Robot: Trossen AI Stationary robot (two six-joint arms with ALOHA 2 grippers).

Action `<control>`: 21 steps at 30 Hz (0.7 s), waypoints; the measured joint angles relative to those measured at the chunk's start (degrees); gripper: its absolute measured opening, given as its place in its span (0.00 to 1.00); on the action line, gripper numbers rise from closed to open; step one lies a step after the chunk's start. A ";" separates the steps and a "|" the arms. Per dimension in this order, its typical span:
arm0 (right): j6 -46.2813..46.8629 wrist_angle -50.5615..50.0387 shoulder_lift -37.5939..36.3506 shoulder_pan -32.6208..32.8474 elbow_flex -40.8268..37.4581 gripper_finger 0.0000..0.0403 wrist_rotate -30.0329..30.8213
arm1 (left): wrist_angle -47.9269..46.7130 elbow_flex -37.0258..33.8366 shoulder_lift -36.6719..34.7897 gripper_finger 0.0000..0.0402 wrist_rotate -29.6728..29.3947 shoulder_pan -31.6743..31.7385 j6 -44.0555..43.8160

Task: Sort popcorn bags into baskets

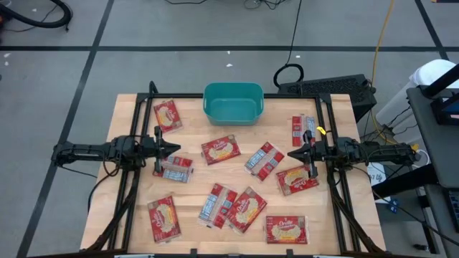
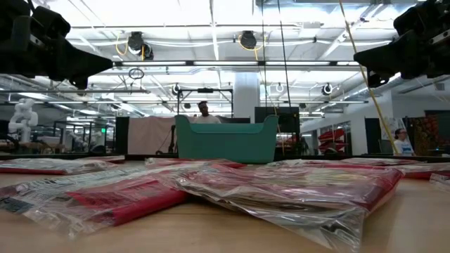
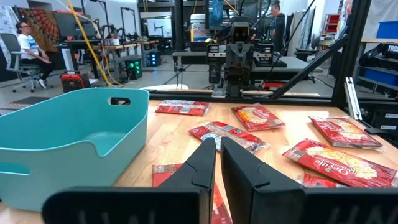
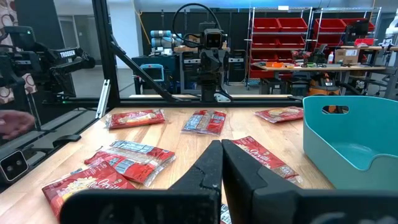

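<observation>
While both arms hang above it, the wooden worktop point(image 1: 136, 115) carries everything. The teal basket point(image 1: 233, 102) sits at the middle of the far edge, and nothing shows inside it. About a dozen red popcorn bags point(image 1: 221, 149) lie flat and spread out over the worktop. One bag point(image 1: 167, 115) is near the far left corner, and one point(image 1: 163, 218) is near the near left corner. A striped-back bag point(image 1: 217, 203) and another red bag point(image 1: 246, 209) touch each other close to the near edge. One more bag point(image 1: 286, 229) lies by the near edge toward the right. The left gripper point(image 1: 176, 148) is by the left edge, clenched and holding nothing. The right gripper point(image 1: 291, 153) is by the right edge, also clenched and holding nothing.
</observation>
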 joint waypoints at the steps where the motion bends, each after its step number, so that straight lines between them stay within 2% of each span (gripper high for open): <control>1: -0.01 0.00 -0.01 0.02 0.00 0.00 0.00 | 0.00 0.00 -0.01 0.08 0.00 0.00 0.00; 7: 0.09 0.01 0.00 0.02 0.01 0.00 0.00 | 0.01 0.00 -0.01 0.08 0.00 -0.01 0.00; 11: 3.36 0.26 0.00 0.01 0.00 0.00 0.20 | 0.01 -0.01 0.01 0.08 0.00 -0.01 0.00; 16: 4.63 3.92 -0.04 -0.03 0.83 0.00 1.61 | 0.01 -0.01 0.00 0.08 0.00 -0.01 0.00; 21: 7.52 3.55 0.00 -0.03 1.55 0.00 7.16 | -0.01 -0.01 -0.01 0.08 0.00 0.01 0.00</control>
